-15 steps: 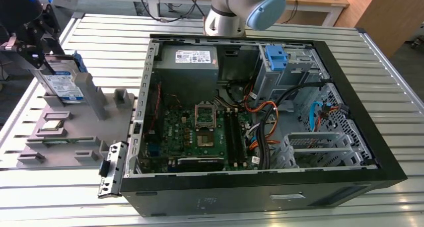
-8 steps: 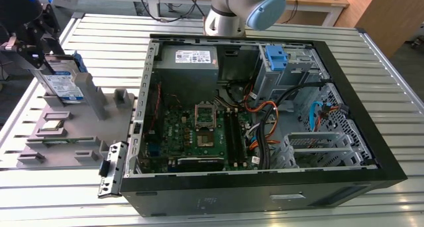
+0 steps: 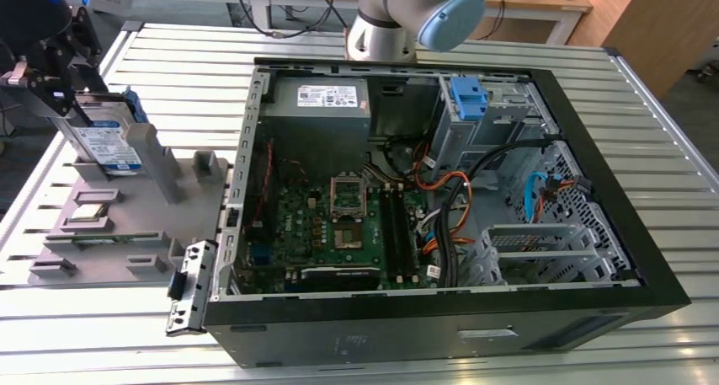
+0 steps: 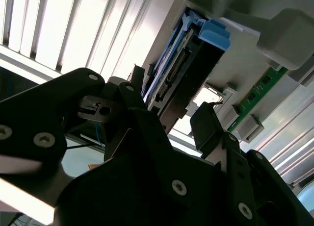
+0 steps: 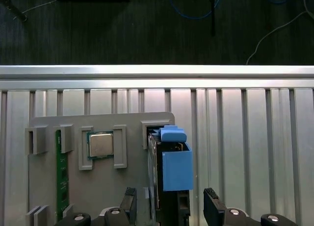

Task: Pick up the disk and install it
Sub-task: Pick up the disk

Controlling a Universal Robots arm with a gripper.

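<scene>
The disk (image 3: 110,143), a silver drive with a white-and-blue label in a blue carrier, stands on edge in a slot of the grey holder plate (image 3: 124,229) at the exterior view's left. My gripper (image 3: 70,98) hangs right over it. In the first wrist view the gripper (image 5: 170,199) is open, with one black fingertip (image 5: 130,199) on each side of the disk (image 5: 176,169) and a small gap to each. The second wrist view shows the disk's connector end (image 4: 171,74) between the same fingers (image 4: 206,125).
The open computer case (image 3: 629,233) lies on the slatted metal table, with a blue bracket (image 3: 466,98) at its drive bay, the grey power supply (image 3: 320,98), the motherboard and loose cables inside. The holder plate also carries a processor (image 5: 100,144) and a green memory stick (image 5: 61,172).
</scene>
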